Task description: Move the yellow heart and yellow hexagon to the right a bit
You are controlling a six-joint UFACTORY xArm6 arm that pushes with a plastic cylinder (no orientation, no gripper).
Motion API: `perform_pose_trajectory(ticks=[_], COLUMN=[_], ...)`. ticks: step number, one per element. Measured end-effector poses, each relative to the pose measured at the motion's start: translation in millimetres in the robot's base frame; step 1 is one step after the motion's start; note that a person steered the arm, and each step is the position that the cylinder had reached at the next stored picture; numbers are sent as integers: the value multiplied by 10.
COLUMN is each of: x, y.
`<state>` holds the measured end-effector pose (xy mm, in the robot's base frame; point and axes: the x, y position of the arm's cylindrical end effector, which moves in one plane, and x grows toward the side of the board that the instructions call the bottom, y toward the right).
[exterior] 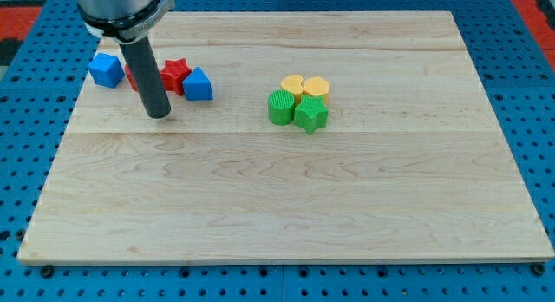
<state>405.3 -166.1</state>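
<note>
The yellow heart (292,84) and the yellow hexagon (316,86) sit side by side just right of the board's centre, toward the view's top. They touch two green blocks below them, a round ribbed one (280,108) and a star-like one (310,114). My tip (158,114) rests on the board at the view's upper left, far left of the yellow blocks. It stands just below a red block and left of a blue block.
Near my rod lie a blue cube (106,69), a red star (177,74), a second red block (131,75) partly hidden behind the rod, and a blue block (198,84). The wooden board (286,206) lies on a blue pegboard.
</note>
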Motion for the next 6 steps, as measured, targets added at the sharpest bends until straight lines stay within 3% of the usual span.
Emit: perform_pose_trajectory(ticks=[3, 6], x=[-171, -197], y=[365, 379])
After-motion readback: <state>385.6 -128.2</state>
